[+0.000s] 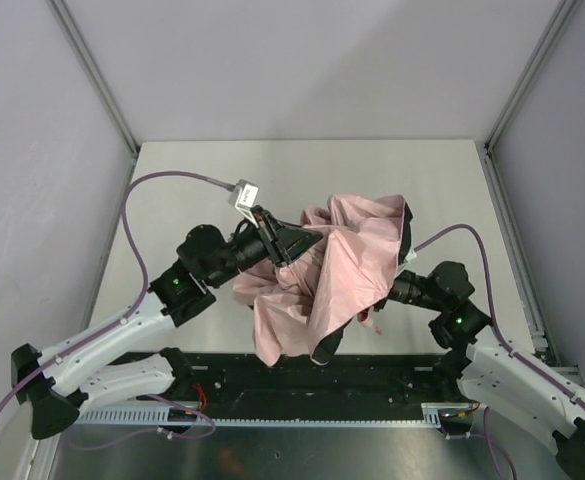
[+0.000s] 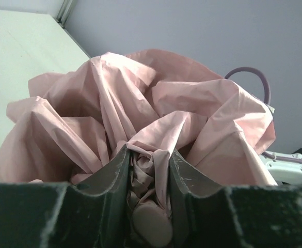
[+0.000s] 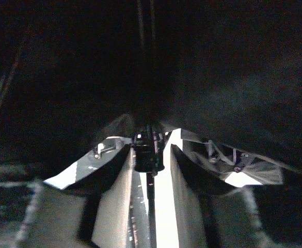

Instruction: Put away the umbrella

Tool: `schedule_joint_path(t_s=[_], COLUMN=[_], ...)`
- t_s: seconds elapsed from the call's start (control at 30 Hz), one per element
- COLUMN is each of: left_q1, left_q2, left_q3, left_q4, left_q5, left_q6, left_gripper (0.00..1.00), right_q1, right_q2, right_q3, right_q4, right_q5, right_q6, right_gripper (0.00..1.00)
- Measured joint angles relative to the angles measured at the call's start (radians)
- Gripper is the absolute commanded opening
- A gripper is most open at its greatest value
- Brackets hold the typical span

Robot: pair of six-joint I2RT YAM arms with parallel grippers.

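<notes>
Top view: the umbrella [image 1: 322,270] is held crumpled above the middle of the table [image 1: 302,170]. Its cloth reaches the near edge, and there is bare room behind and to the left.
Left wrist view: the left gripper [image 2: 148,155] pinches pink cloth folds.
Right wrist view: it is dark under the cloth. The right gripper [image 3: 151,147] has a finger on each side of the thin shaft [image 3: 151,191]. It does not squeeze.

The umbrella [image 1: 344,262] sits between left pincer [image 2: 148,155] and right pincer [image 3: 149,151].
</notes>
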Motion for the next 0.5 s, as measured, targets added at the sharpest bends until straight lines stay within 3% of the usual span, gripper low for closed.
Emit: schedule_joint_path(t_s=[0.07,0.13,0.33,0.5], left_q1=[0.020,0.044,0.149,0.208], left_q2=[-0.003,-0.008,-0.069,-0.147], left_q3=[-0.001,-0.002,-0.012,-0.017], left_q4=[0.001,-0.005,-0.027,-0.048], left_q5=[0.024,0.048,0.053,-0.051], left_q6=[0.002,0.003,0.027,0.045], left_gripper=[0.00,0.00,0.00,0.00], right_q1=[0.031,0.047,0.062,0.063], right_q2=[-0.019,-0.037,-0.107,-0.196], right_q3=[0.000,0.002,0.002,0.002], right_q4=[-0.025,-0.059,-0.249,-0.394], right_q5=[0.077,0.156,0.371,0.484], right_q6=[0.010,0.025,0.097,0.179], right_gripper=[0.76,0.85,0.90,0.92])
